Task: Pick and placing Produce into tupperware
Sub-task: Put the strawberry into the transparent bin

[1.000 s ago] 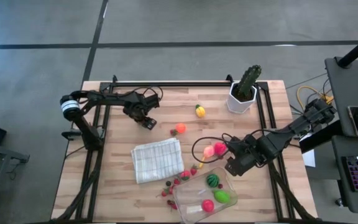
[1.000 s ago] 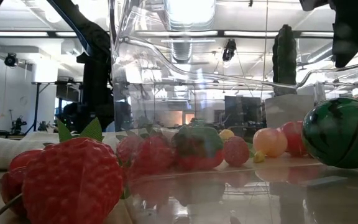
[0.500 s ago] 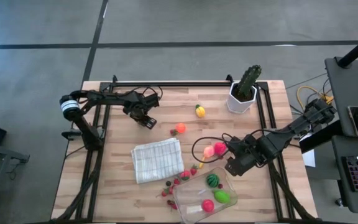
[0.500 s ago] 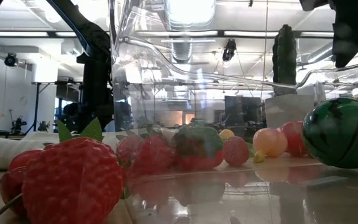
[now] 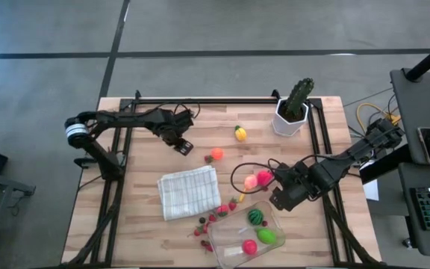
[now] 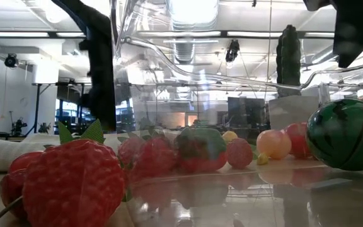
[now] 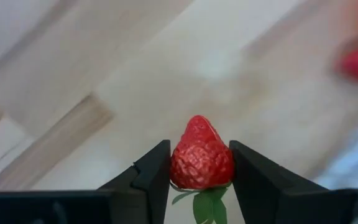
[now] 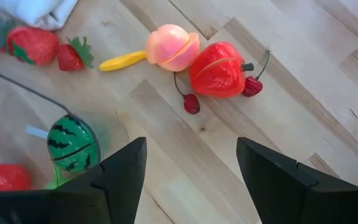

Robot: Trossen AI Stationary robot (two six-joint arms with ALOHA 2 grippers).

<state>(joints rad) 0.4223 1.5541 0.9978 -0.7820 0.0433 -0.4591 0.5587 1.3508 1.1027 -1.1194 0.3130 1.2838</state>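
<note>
My left gripper (image 5: 182,145) is at the far left of the table, shut on a red strawberry (image 7: 201,158). My right gripper (image 5: 278,196) hangs open above bare wood just beyond the clear tupperware (image 5: 226,237). Its fingers (image 8: 124,175) have nothing between them. The tupperware sits at the near edge and holds a toy watermelon (image 5: 254,217), a green piece (image 5: 266,236) and a red piece (image 5: 249,246). More produce lies loose on the wood: a pink peach (image 8: 171,47), a red fruit (image 8: 219,68), cherries (image 8: 191,104) and strawberries (image 8: 33,43). My left gripper pinches the strawberry's two flanks (image 7: 178,163) between its two fingers, at the wide end near the green leaves (image 7: 207,204). The fingers come from above, pointing steeply down. The berry's pointed tip (image 7: 197,121) faces away from the wrist, toward the tabletop, and it seems lifted clear.
A white checked cloth (image 5: 188,192) lies folded left of the tupperware. A cactus in a white pot (image 5: 293,110) stands at the far right. A yellow piece (image 5: 240,133) and an orange one (image 5: 216,155) lie mid-table. Several small berries (image 5: 203,224) lie near the tupperware's left end.
My left gripper has gone up from the tabletop and a little toward the table's right edge, and its arm has swung with it. My right gripper and the produce on the table have kept still.
</note>
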